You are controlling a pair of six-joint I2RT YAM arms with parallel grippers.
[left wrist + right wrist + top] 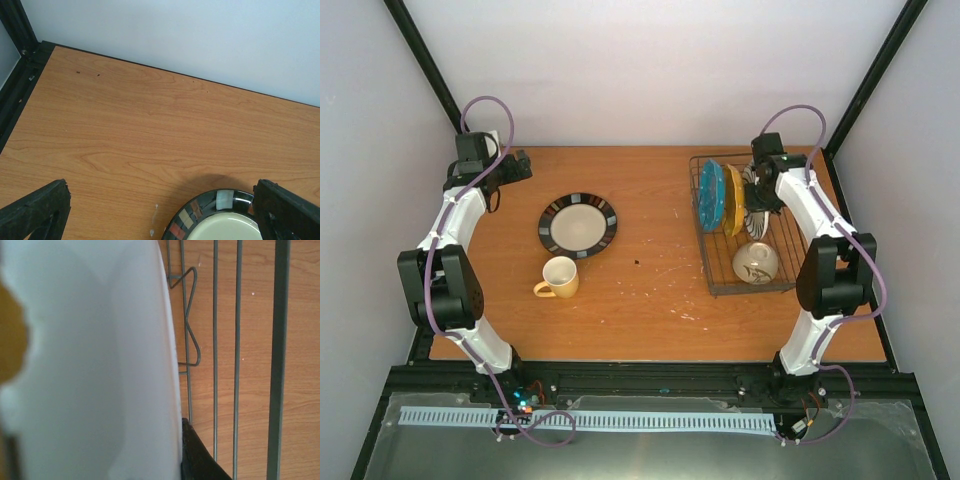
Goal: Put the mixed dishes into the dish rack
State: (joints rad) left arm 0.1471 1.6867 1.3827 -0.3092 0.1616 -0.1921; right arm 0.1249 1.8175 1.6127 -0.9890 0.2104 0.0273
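Plate [100,365] against right hand [757,195], in dish rack [718,272]

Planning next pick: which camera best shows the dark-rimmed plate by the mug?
Top external: the whole dark-rimmed plate shows, unobstructed. Left wrist catches only part of its rim at the bottom edge; right wrist does not show it.

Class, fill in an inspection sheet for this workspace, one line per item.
Surface: wooden table, pale scuffs.
Job's things: striped-rim plate and yellow mug on the table; teal plate, orange plate and cream bowl in the dish rack.
Clutter: one dark speck.
Pincers: left pincer open, near the striped-rim plate; right pincer at the rack, against a white dish, nearly closed.
Cables: purple cables along both arms.
Surroundings: white walls, black frame.
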